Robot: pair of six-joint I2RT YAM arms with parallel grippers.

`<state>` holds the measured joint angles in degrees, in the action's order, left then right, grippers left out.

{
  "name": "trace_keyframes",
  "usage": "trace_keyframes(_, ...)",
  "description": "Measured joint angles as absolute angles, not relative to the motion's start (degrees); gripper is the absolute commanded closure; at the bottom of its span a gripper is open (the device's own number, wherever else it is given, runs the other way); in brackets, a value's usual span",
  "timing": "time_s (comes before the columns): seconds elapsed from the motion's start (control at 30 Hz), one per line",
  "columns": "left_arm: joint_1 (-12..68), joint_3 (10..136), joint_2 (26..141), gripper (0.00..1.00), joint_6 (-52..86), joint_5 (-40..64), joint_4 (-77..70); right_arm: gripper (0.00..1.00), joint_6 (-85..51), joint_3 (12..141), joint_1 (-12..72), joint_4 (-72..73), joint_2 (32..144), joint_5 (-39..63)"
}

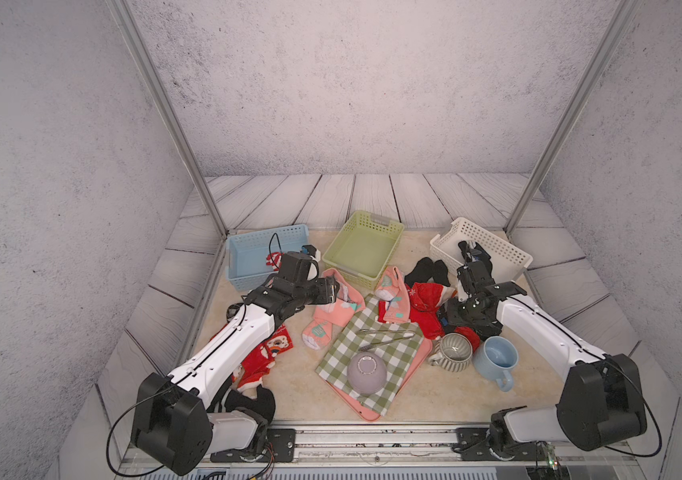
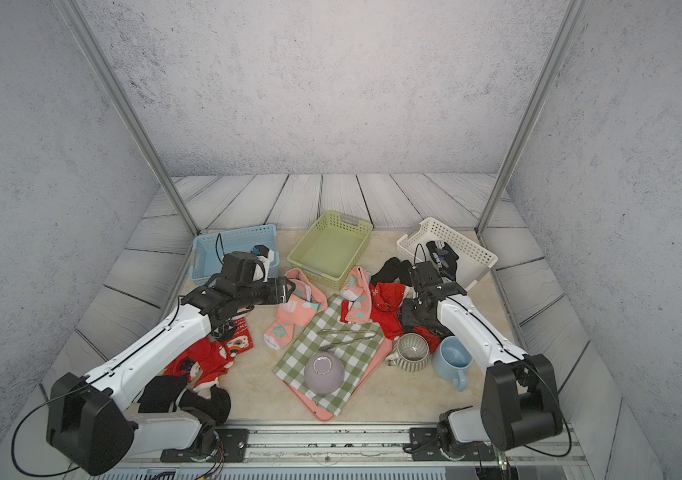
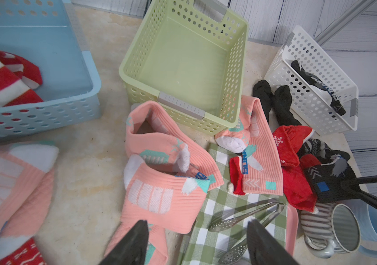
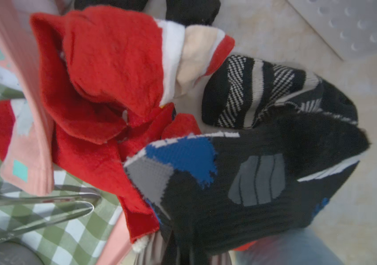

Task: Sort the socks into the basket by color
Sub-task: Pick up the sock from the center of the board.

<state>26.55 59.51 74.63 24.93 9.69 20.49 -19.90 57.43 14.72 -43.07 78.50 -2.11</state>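
By the tabletop's (image 1: pixel 414 399) right edge the right gripper (image 1: pixel 464 286) is pressed together, apparently pinching the limp black sock (image 4: pixel 228 195) at a bunched fold. The left gripper (image 3: pixel 197 223) hangs spread over a soft pink sock (image 3: pixel 157 197); grab its cuff.

We log a green-and-white checked cloth (image 1: pixel 403 358) lying crooked over a pink tray (image 1: pixel 364 411), on a beige tabletop (image 1: pixel 434 399). The tray's rim shows at the near corner and along the right side. Metal tongs (image 3: pixel 226 223) lie flat on the cloth's far part. A lilac-grey bowl (image 1: pixel 366 373) sits upside down on its near part. Right of the tray a striped grey mug (image 1: pixel 453 353) and a light blue mug (image 1: pixel 497 358) stand upright, side by side. Grey textured walls (image 1: pixel 331 83) and two aluminium posts (image 1: pixel 164 108) stand behind.
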Motion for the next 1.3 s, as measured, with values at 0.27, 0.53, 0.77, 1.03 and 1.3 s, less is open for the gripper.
trace_keyframes(0.27,27.0,59.5,75.0,0.30,24.9,9.6,20.5,1.00,-20.1,59.7,14.7,-45.7,73.1,-2.9)
trace_keyframes(0.53,27.1,59.5,75.0,0.30,24.9,9.3,20.5,1.00,-20.6,64.6,14.7,-48.7,66.7,-4.1)
trace_keyframes(0.77,27.1,59.5,74.6,0.29,24.4,7.9,21.0,1.00,-20.7,74.9,14.7,-49.3,66.5,-7.2)
trace_keyframes(1.03,27.1,59.5,72.0,0.27,23.8,6.6,22.9,1.00,-19.2,86.3,14.7,-45.6,72.3,-10.4)
trace_keyframes(1.3,27.1,58.0,68.6,0.27,23.6,5.5,24.2,1.00,-15.7,103.2,14.2,-39.3,82.9,-12.6)
